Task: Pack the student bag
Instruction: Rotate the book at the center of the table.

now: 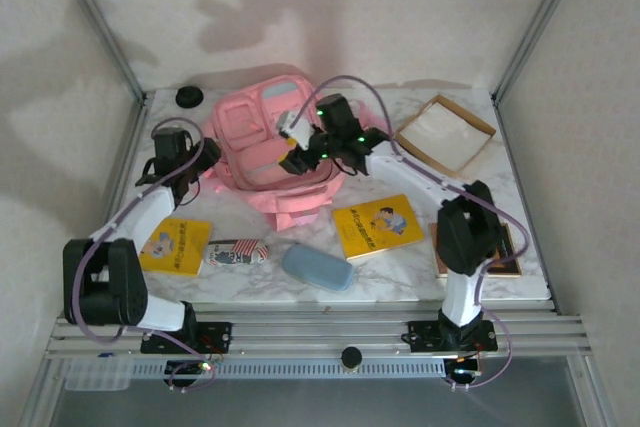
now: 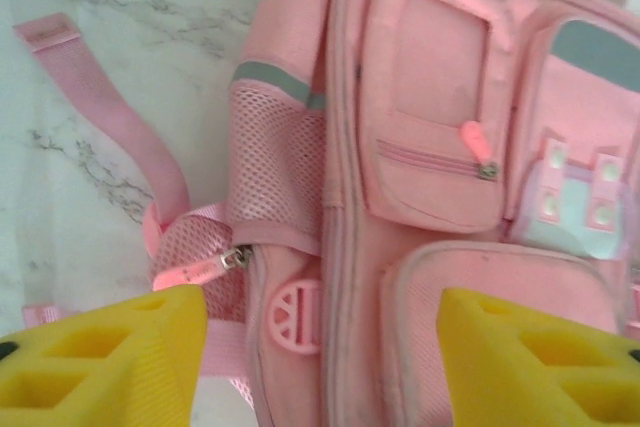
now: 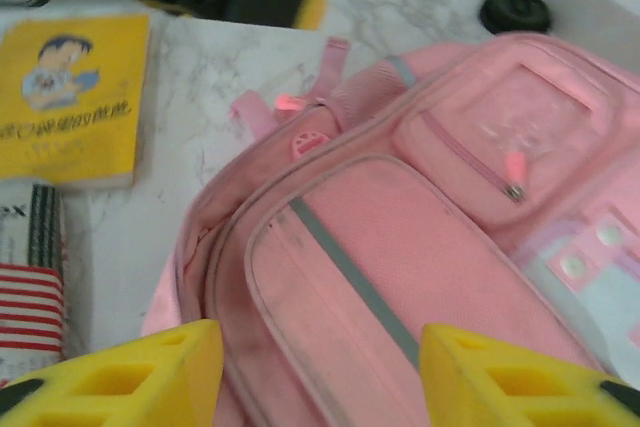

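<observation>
From my remote seat: the white marble table (image 1: 400,272) stands between pale walls with metal frame posts at the corners. The student bag (image 1: 250,137) lies flat at the far middle of it, pockets up, one strap trailing onto the stone at its left side.

My left claw (image 2: 320,347) is over the bag's mesh side pocket, yellow fingers spread wide with nothing between them. My right claw (image 3: 320,372) is over the front panel with the grey stripe, also spread wide and holding nothing. I cannot tell whether either one's tips touch the fabric.

A shallow cardboard box (image 1: 447,134) sits at the far right corner. One yellow book (image 1: 378,226) lies near the right arm, a second yellow book (image 1: 176,245) beside the left arm. Between them, near the front edge, rest a blue-grey case (image 1: 317,267) and a striped pouch (image 1: 236,252), side by side. A small black disc (image 1: 189,97) sits at the far left corner.
</observation>
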